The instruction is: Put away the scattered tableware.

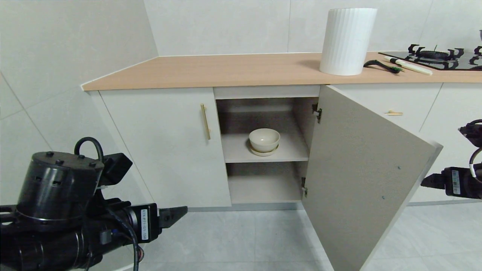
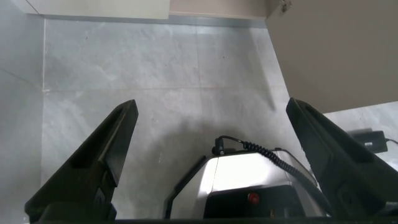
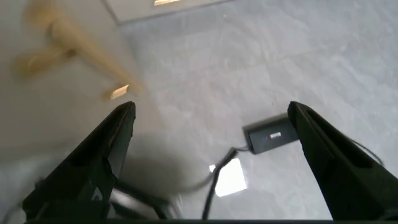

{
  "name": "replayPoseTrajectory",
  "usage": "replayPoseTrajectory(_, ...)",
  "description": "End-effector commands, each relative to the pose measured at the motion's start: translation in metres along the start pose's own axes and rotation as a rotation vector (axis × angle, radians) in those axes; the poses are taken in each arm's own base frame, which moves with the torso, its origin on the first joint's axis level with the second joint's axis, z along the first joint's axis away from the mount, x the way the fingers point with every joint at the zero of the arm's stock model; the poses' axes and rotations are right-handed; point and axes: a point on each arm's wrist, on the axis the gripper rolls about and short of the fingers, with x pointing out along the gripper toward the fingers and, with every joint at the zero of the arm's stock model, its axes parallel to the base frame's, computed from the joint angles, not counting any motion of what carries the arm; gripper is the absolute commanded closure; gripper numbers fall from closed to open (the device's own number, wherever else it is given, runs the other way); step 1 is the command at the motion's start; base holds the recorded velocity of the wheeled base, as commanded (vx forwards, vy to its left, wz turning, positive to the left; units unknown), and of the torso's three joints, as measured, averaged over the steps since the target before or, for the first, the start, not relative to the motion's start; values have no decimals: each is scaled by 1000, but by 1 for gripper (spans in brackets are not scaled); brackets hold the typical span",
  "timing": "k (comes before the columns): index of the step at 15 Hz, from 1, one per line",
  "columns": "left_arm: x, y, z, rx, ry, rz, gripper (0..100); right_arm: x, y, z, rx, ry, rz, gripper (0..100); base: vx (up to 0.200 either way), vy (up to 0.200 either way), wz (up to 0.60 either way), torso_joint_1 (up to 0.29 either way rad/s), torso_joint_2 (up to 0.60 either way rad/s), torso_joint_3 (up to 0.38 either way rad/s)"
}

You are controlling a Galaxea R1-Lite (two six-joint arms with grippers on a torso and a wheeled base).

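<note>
left gripper [image 1: 177,213] at 7 o'clock, right gripper [image 1: 427,181] at 4: both spread wide, empty. Risk: right side snagging door handle [image 3: 81,56], slamming cabinet door [image 1: 361,169] shut.

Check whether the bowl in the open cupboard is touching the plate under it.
Touching. The head view shows the bowl sitting directly on the plate, with no gap between them.
</note>
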Motion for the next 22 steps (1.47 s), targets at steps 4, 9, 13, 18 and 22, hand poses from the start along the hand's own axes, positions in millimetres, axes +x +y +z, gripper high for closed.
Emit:
replayPoseTrajectory(4,0,0,0,0,1,1,0,20,7,6,63,-11,2,0,0,0,0,0,0,0)
replayPoseTrajectory(9,0,0,0,0,1,1,0,21,18,4,81,-10,38,0,0,0,0,0,0,0)
replayPoseTrajectory(13,0,0,0,0,2,1,0,15,36,-1,85,-4,98,0,0,0,0,0,0,0)
replayPoseTrajectory(18,1,0,0,-1,4,2,0,11,76,-13,65,36,213,0,0,0,0,0,0,0)
replayPoseTrajectory(22,0,0,1,-4,-3,-1,0,13,109,-16,4,43,287,0,0,0,0,0,0,0)
